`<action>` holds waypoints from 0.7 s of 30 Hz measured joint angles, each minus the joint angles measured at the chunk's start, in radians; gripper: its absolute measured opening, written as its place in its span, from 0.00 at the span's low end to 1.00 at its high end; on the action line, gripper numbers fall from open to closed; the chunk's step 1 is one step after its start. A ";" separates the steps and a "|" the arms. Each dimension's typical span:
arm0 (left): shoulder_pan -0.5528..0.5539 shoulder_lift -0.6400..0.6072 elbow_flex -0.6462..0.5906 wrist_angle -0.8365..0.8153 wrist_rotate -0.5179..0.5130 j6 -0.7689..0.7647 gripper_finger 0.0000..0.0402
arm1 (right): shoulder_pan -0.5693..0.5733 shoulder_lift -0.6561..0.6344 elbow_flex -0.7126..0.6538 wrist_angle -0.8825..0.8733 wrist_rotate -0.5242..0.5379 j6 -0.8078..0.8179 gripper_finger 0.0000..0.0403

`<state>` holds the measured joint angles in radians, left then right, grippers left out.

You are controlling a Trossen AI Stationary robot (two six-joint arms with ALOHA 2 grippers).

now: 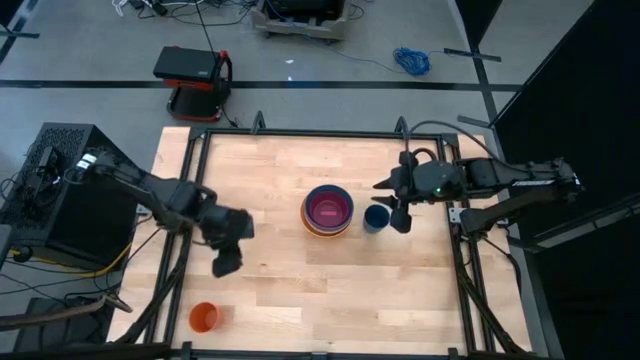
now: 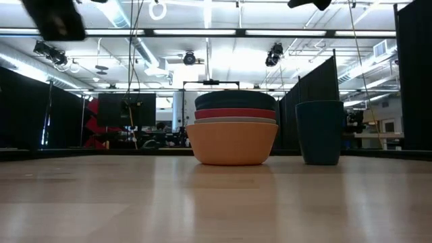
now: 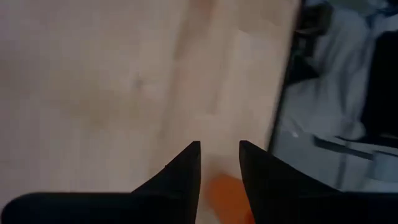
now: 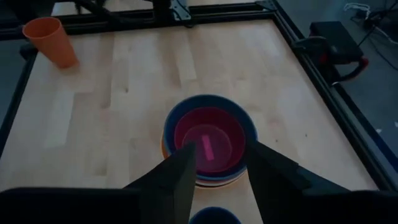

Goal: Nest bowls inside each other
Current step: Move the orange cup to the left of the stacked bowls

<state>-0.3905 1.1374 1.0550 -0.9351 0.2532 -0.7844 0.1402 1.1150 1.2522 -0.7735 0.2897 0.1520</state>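
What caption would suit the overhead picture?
Nested bowls mid-table, blue cup beside them, orange cup at the near-left edge, both arms hovering.

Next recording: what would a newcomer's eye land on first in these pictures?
The stack of round plastic bowls at mid-table, nested with the pink one innermost and an orange one at the bottom, draws the eye first. A small dark-blue plastic cup stands just right of it, under the right claw. A small orange plastic cup sits alone near the front-left corner, below the left claw.
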 joint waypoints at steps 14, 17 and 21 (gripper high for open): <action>-0.388 0.045 0.000 0.036 -0.163 -0.452 0.28 | 0.000 0.001 0.000 0.000 0.003 -0.002 0.35; -0.452 0.068 0.000 0.029 -0.196 -0.526 0.29 | 0.000 0.001 0.000 0.000 0.002 -0.002 0.34; -0.538 0.098 0.000 0.021 -0.241 -0.624 0.30 | 0.001 0.001 0.000 0.000 0.002 -0.002 0.34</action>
<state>-0.9281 1.2351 1.0550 -0.9142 0.0122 -1.4085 0.1407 1.1160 1.2522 -0.7731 0.2921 0.1505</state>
